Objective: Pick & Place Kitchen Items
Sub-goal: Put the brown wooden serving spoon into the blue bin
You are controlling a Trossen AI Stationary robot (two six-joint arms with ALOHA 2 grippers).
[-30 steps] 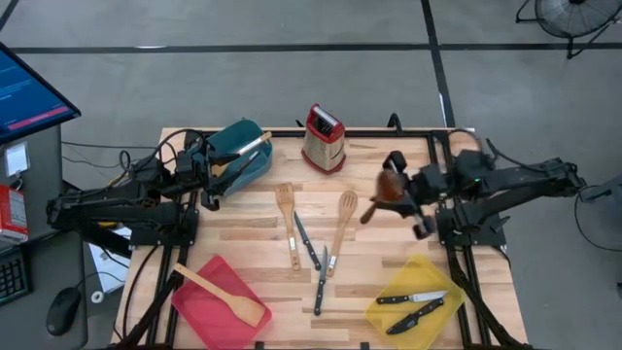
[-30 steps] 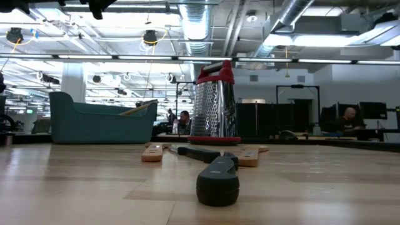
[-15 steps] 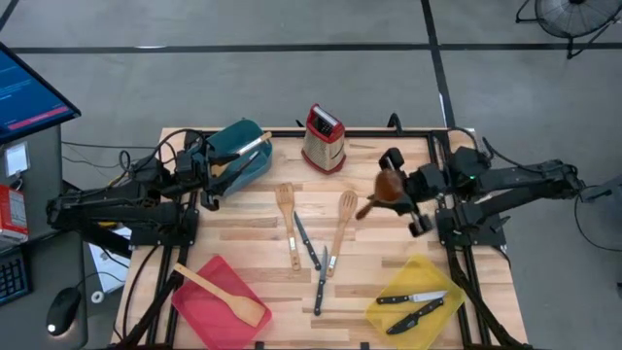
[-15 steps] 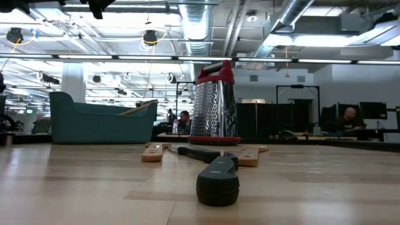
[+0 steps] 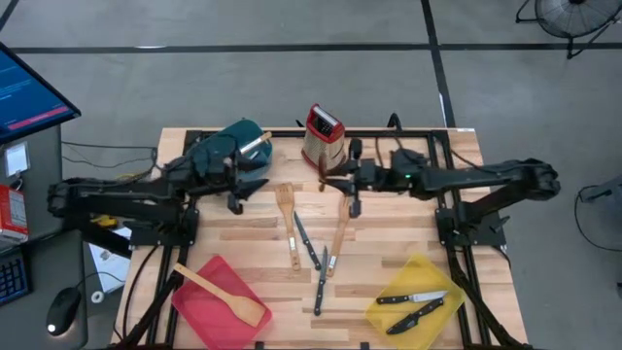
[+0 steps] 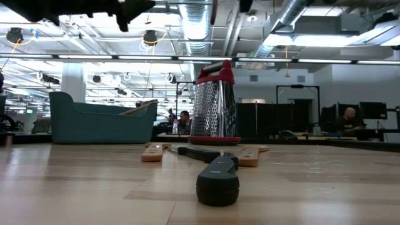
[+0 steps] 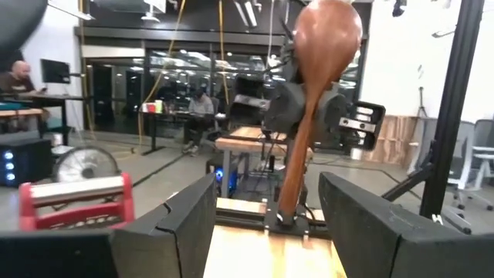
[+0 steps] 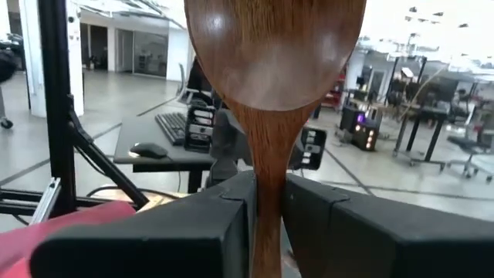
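A dark wooden spoon [image 7: 324,38] stands upright in my right gripper [image 5: 337,182], over the table's middle and just in front of the steel box grater [image 5: 323,136]. My left gripper [image 5: 253,184] is open and empty. It is level and faces the spoon from the left, a short way off. Two slotted wooden spatulas [image 5: 285,201] [image 5: 345,212] and two black-handled knives [image 5: 307,240] [image 5: 320,284] lie flat on the table below. A wooden utensil [image 5: 257,145] leans in the teal bin [image 5: 233,144]. My right gripper pinches the spoon's handle [image 8: 266,205] between its two fingers, below the bowl [image 8: 274,46]. The fingers come level from the table's right and lie across the handle. The spoon stands upright with its bowl up, lifted clear of the table.
A red bin [image 5: 209,309] at the near left holds a wooden spatula [image 5: 225,294]. A yellow bin [image 5: 394,313] at the near right holds two knives [image 5: 416,303]. In the low view a black handle [image 6: 217,179] lies nearest the camera. People sit at desks in the room beyond.
My right gripper has carried the dark spoon from the table's right side toward the left, to just in front of the grater. The spoon has turned upright. My left gripper has gone from the teal bin toward the table's middle, nearer the spoon.
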